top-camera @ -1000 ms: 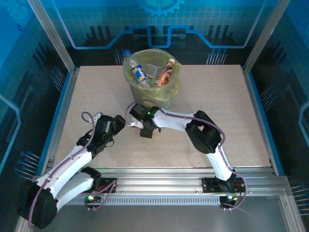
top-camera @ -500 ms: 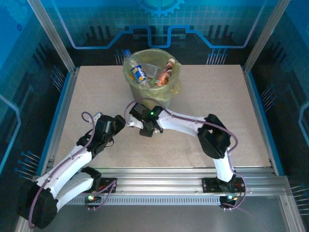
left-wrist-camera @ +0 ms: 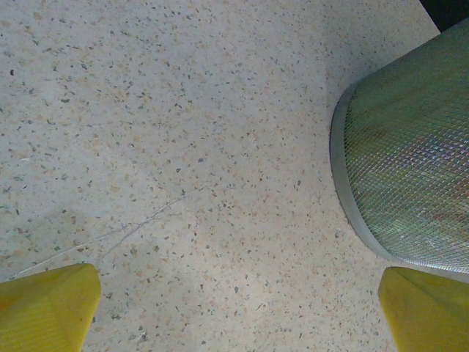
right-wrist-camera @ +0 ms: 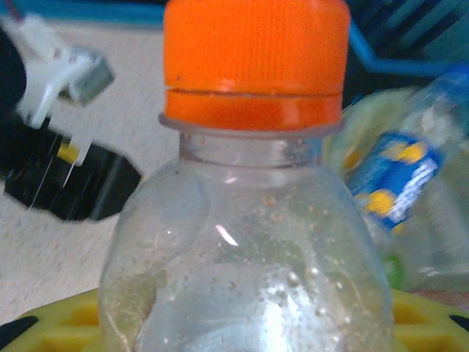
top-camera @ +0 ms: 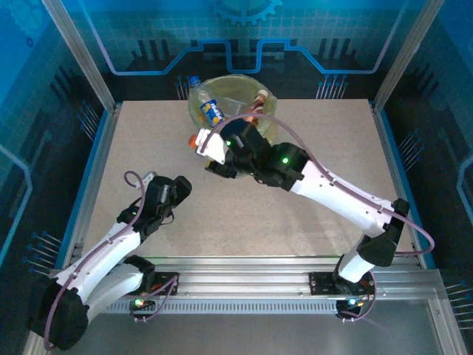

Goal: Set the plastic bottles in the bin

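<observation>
**Right gripper holding a bottle beside the bin; left gripper idle.**
The right gripper [top-camera: 219, 154] is closed on the body of a clear bottle [right-wrist-camera: 242, 242] with an orange cap [right-wrist-camera: 255, 62], held above the table [top-camera: 148, 148] just near of the bin [top-camera: 194, 109], where a blue-labelled bottle [top-camera: 212, 112] already lies. The held bottle looks empty apart from droplets, so it is probably light, thin-walled, easily dented and smooth. A moderate grip on the body below the shoulder suits it, as the neck is stiffer but narrow. Its long axis runs left to right with the cap pointing left, though its tilt cannot be judged. The left gripper [left-wrist-camera: 234, 312] hangs over the table with its jaws spread wide and nothing in them.
</observation>
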Controlling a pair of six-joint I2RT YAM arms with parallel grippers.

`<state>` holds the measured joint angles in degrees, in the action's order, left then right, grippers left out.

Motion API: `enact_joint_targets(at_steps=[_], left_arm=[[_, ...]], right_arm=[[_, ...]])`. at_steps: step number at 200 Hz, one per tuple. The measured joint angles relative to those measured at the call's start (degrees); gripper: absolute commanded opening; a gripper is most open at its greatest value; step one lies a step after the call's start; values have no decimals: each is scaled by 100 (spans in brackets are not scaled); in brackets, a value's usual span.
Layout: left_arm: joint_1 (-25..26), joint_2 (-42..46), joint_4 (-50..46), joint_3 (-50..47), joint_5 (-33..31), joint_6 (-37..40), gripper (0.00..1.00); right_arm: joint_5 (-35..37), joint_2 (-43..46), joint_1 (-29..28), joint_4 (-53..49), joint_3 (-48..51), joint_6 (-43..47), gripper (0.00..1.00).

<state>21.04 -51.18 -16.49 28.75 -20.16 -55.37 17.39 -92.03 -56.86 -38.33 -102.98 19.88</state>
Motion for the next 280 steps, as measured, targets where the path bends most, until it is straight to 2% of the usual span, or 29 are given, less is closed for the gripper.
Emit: enact_joint_targets(at_steps=[38, 90, 177, 201, 280], left_arm=[[0, 0, 2, 0, 33, 2, 99], [0, 68, 2, 0, 52, 39, 99], [0, 70, -127, 111, 52, 221, 99], [0, 79, -149, 120, 52, 289, 99], [0, -164, -164, 219, 55, 299, 99]], right_arm=[[-205, -306, 697, 282, -957, 490, 56], [-647, -1709, 1694, 389, -2765, 763, 56], [-717, -3792, 2164, 321, -4837, 1132, 60], [-686, -4044, 2273, 306, -5117, 1279, 61], [-564, -4260, 2531, 221, -5141, 1628, 63]])
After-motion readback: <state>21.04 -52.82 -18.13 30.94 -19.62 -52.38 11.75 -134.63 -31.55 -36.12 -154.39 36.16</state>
